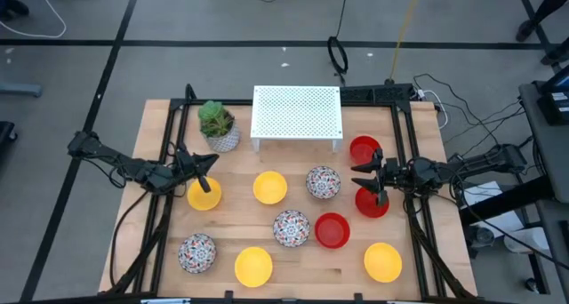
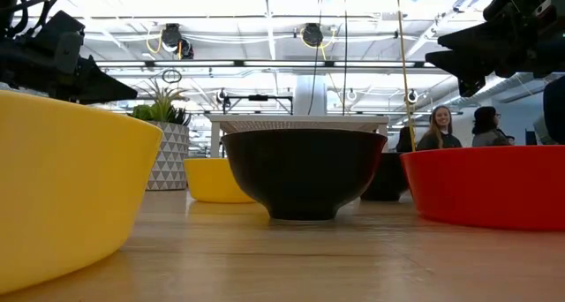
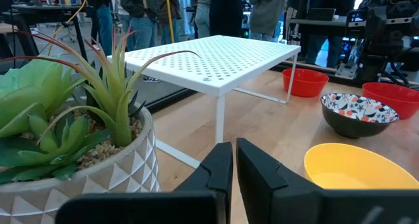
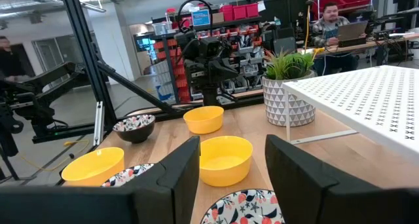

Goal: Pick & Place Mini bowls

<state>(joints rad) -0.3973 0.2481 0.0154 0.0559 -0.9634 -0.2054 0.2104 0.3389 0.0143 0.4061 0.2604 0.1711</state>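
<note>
Right gripper (image 1: 371,178) hangs with jaws part open, holding nothing, between two red bowls: one by the rack (image 1: 364,149), one nearer the front (image 1: 372,203). I'd drop straight onto one rim, one finger inside, squeeze gently so it doesn't skate. Left gripper (image 1: 203,166) is pinched closed, empty, above a yellow bowl (image 1: 204,196). Other mini bowls are scattered on the wooden table (image 1: 418,162); plant (image 1: 217,124) and white rack (image 1: 297,115) at the back. People are in the room behind.

Rack (image 1: 297,115) at table's (image 1: 427,206) rear, plant (image 1: 216,124) left, bowls (image 1: 291,228) in front
</note>
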